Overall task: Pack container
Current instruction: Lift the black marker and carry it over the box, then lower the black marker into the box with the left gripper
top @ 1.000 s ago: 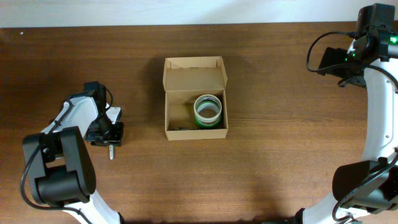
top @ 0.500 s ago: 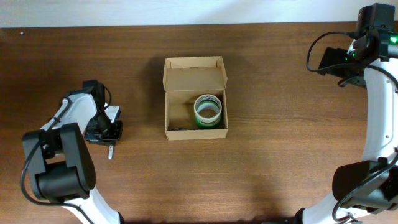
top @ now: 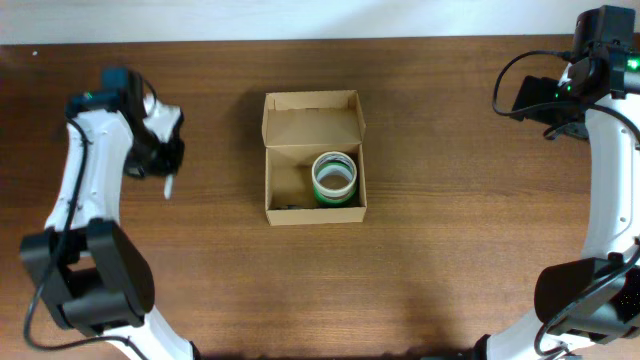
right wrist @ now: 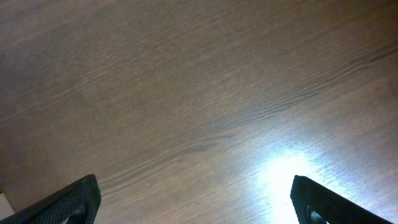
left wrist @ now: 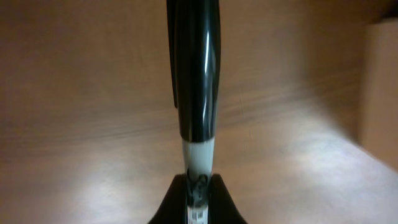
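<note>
At table centre the container lies long axis left-to-right, flap rearward; left end effector grips a pen.

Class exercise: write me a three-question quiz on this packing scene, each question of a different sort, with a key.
1. True or false: the container has its lid shut.
2. The left gripper holds: A) a spoon B) a pen C) nothing.
3. Name the item lying inside the container.
Key: 1 false, the flap stands open; 2 B; 3 a tape roll.
</note>
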